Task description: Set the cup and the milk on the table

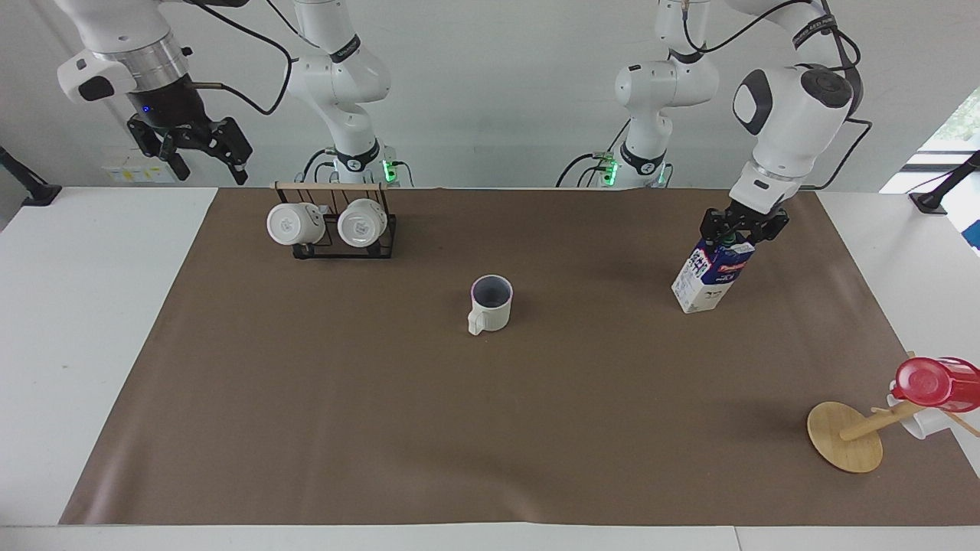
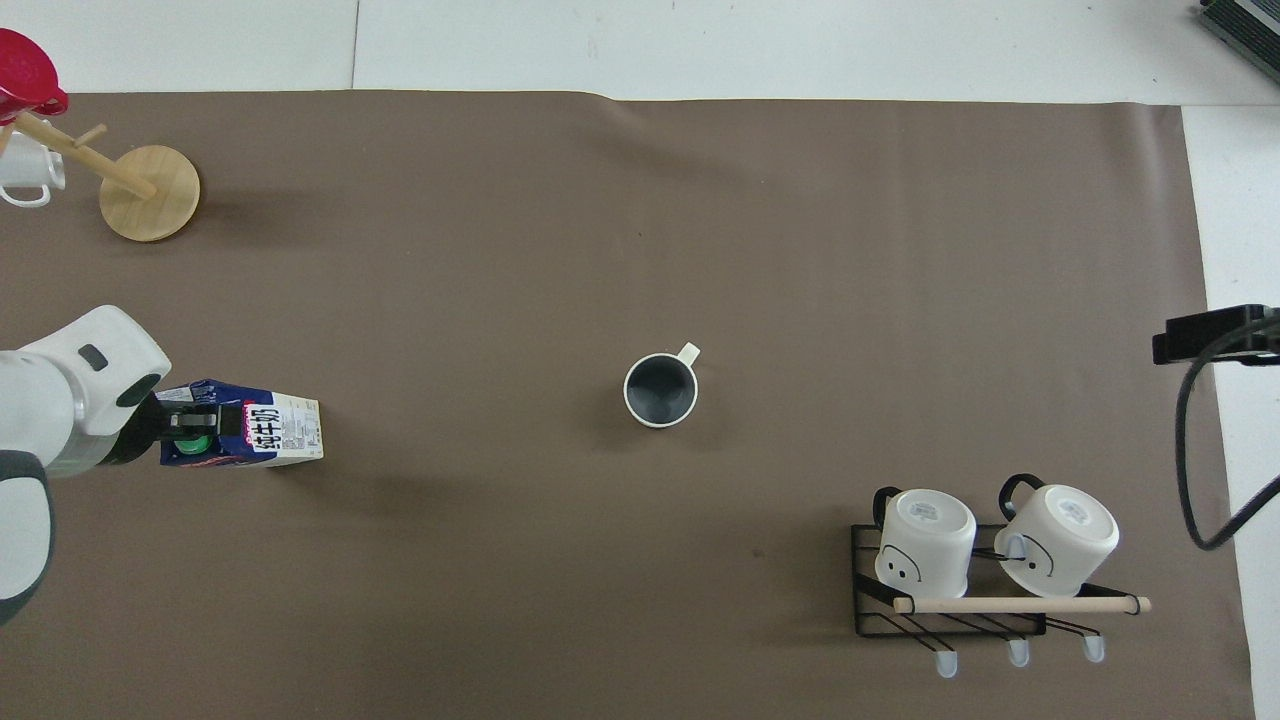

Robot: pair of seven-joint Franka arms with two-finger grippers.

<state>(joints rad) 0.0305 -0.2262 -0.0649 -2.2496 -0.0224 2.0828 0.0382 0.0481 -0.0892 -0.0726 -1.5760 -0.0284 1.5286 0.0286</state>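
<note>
The milk carton (image 1: 713,275) stands on the brown mat toward the left arm's end of the table (image 1: 92,321), its long axis upright and leaning slightly. The left hand (image 1: 739,232) sits directly on its green-capped top, fingers closing around it. The cup (image 1: 490,304) stands at mid-mat, well apart; the right hand (image 1: 200,157) waits open, raised over the table's edge beside the mug rack (image 1: 337,226).
</note>
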